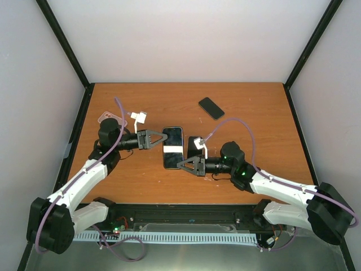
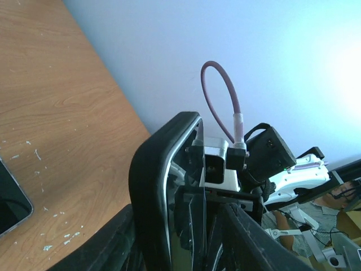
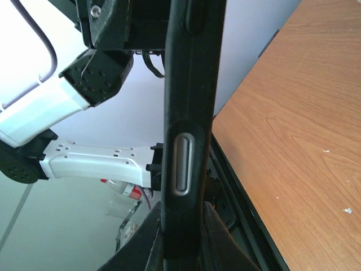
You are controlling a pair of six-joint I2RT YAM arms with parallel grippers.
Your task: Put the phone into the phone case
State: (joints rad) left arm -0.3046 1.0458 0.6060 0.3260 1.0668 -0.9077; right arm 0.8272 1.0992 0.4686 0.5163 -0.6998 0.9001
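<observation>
Top external shows the phone point(image 1: 172, 147) at mid-tabletop point(image 1: 254, 113) between both arms, left hand point(image 1: 159, 140) at its left edge, right hand point(image 1: 181, 164) at its near right corner. Left wrist shows spread fingers point(image 2: 114, 244) straddling a dark case point(image 2: 148, 186) rim that seems already wrapped around the phone. Right wrist shows that hand pinching the edge; whether every corner is seated is hidden.

Left arm point(image 1: 84, 175), right arm point(image 1: 282, 189) and phone point(image 1: 172, 148) bar the table point(image 1: 265, 130) middle; far right passable

I'm seeing the table point(image 1: 248, 113) evenly lit; glare is whitening the left wrist view at 3 o'clock, the phone point(image 2: 148, 192) blurring close-up.
</observation>
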